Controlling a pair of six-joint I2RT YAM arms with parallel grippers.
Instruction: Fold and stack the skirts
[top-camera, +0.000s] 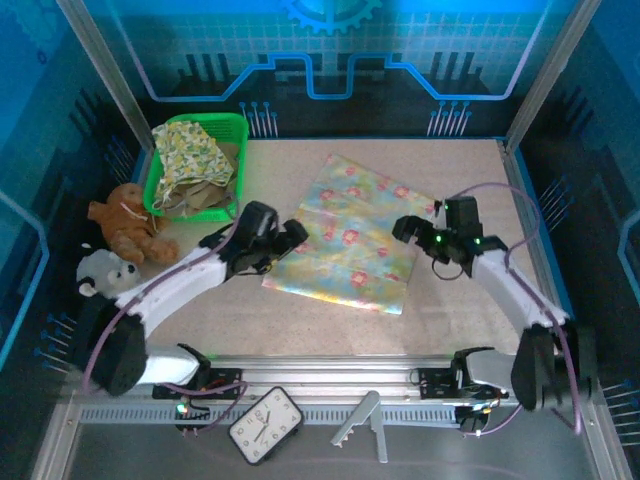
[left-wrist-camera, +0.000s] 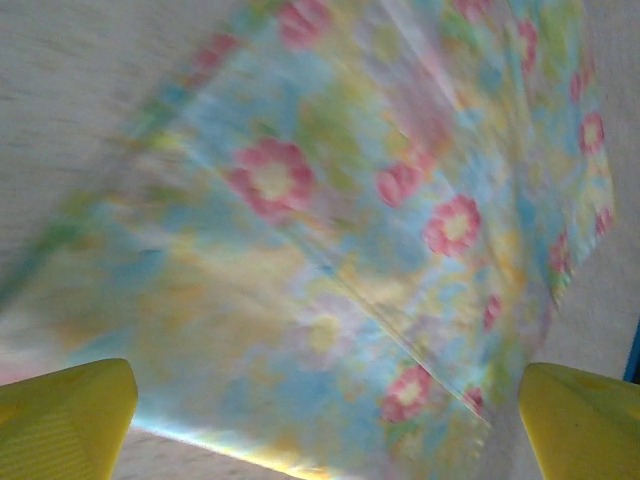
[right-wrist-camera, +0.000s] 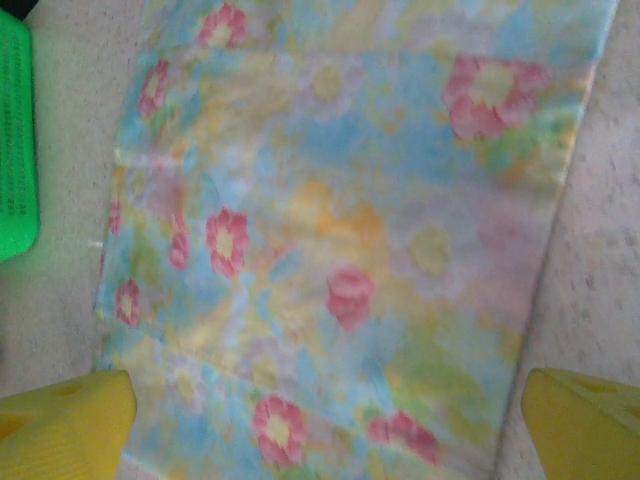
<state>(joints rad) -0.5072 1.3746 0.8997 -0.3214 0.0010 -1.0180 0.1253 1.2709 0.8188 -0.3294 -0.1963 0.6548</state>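
A beige speckled tabletop (top-camera: 470, 300) sits inside blue printed walls. Well left of the left gripper's fingers lie a brown plush toy (top-camera: 125, 225) and a white-and-grey plush toy (top-camera: 100, 270). Behind and left of those fingers, a green plastic basket (top-camera: 238, 125) holds a yellow-green floral cloth skirt (top-camera: 190, 150) on top of a plain olive-khaki cloth skirt (top-camera: 205, 200).

The left gripper (top-camera: 288, 238) is over the left edge of a pastel patchwork cloth skirt (top-camera: 350, 235). Its yellow fingertips (left-wrist-camera: 65, 415) are spread wide and grip nothing. The patchwork skirt lies flat between the two grippers, beneath and ahead of both sets of fingers. The right gripper (top-camera: 412, 232) is at the skirt's right edge, its fingertips (right-wrist-camera: 60, 420) also wide apart and empty.
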